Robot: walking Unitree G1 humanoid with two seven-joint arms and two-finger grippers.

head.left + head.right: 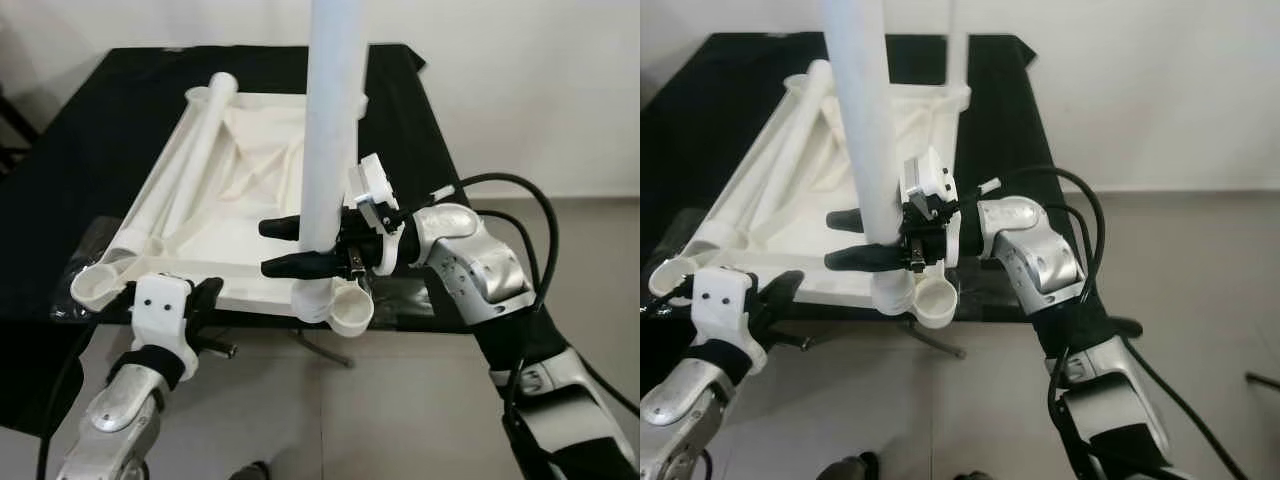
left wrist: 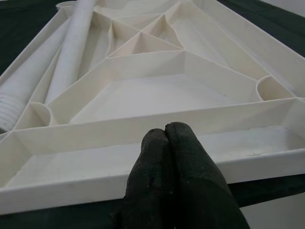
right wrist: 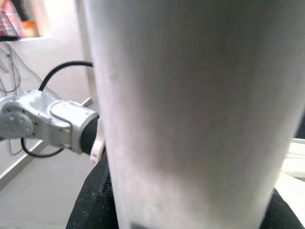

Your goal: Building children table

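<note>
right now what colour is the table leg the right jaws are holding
White, the upright table leg; clearest in the left eye view.

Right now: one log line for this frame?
right gripper: shut on upright table leg at corner socket | left gripper: shut, empty, at tabletop near edge | spare legs on tabletop

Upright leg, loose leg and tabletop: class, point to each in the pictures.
Upright leg (image 1: 330,130): left eye view, on its shaft above the right tool.
Loose leg (image 1: 195,150): left eye view, on its shaft, lying in the tabletop.
Tabletop (image 2: 157,112): left wrist view, on a rib of its underside.
</note>
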